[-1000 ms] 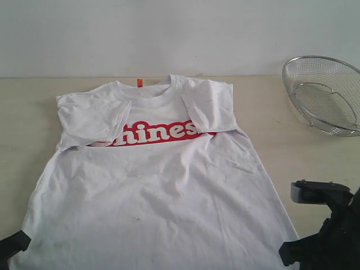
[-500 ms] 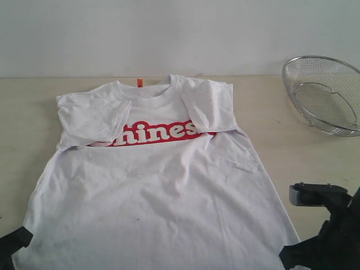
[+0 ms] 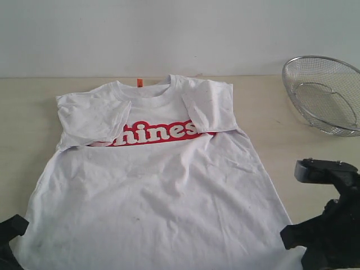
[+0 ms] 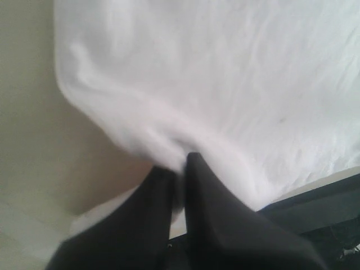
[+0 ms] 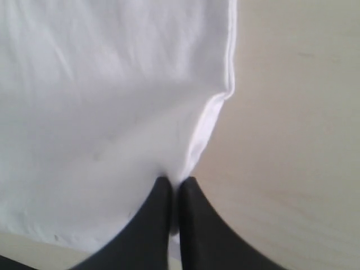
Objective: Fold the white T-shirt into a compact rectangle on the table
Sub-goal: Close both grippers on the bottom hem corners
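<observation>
A wide pale beige table (image 3: 304, 146) runs back to a plain white wall (image 3: 169, 34). On it I count one white T-shirt (image 3: 157, 197), lying face up in the middle with both sleeves folded in over the red banner. One wire-mesh basket (image 3: 323, 93) sits at the far right, well apart from it. There are two grippers: the left gripper (image 4: 179, 163) is pressed together on the shirt's near left corner, and the right gripper (image 5: 175, 183) is pinched tight on cloth at its near right edge
</observation>
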Available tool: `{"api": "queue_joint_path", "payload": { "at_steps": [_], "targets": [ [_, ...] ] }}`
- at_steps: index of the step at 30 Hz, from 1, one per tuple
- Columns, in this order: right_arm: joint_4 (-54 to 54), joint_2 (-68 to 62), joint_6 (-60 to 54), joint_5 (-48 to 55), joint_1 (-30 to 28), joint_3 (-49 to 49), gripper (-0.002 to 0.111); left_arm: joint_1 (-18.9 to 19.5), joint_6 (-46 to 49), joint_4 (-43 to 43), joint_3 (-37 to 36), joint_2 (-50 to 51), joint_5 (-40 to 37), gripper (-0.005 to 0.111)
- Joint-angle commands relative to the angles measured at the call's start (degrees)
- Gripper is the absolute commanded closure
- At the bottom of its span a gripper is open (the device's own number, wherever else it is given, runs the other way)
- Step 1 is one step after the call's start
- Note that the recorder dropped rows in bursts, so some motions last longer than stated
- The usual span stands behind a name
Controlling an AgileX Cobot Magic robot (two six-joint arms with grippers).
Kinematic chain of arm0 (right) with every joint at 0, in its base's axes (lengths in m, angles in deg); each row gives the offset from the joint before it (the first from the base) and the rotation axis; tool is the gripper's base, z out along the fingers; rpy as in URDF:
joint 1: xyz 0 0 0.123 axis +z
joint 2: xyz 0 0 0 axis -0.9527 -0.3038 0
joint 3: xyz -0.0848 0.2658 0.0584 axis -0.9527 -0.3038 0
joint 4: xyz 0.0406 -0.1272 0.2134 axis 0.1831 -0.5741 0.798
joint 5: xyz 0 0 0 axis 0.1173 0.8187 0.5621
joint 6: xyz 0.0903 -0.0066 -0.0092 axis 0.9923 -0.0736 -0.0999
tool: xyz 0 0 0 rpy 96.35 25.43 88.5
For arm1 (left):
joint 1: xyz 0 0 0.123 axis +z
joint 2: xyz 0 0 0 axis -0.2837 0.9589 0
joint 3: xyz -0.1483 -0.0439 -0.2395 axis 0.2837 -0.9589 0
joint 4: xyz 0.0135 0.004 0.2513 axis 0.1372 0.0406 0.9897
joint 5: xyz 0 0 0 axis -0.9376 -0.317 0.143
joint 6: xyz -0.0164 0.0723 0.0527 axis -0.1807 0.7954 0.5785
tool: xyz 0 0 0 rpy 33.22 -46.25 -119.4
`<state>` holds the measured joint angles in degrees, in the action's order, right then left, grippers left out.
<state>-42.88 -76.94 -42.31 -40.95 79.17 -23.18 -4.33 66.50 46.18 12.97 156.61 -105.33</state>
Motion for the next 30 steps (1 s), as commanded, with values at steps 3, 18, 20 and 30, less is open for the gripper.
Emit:
{"api": "queue_joint_path", "payload": {
  "at_steps": [3, 18, 20, 30],
  "targets": [
    [3.9, 3.2, -3.9, 0.2, 0.1, 0.0, 0.108, -0.2, 0.4, -0.6, 0.0, -3.7, -0.4, 0.102],
    [7.9, 3.2, -6.7, 0.5, 0.1, 9.7, 0.108, -0.2, 2.4, -7.5, 6.2, -9.4, -3.6, 0.102],
    [7.8, 3.2, -7.1, 1.3, 0.1, 10.9, 0.108, -0.2, 2.4, -7.6, 7.2, -9.4, -3.7, 0.102],
    [-6.0, -4.3, 1.9, 2.5, -1.8, 7.6, 0.053, -0.2, 2.4, -7.3, 7.4, -9.4, -4.1, 0.102]
  ]
}}
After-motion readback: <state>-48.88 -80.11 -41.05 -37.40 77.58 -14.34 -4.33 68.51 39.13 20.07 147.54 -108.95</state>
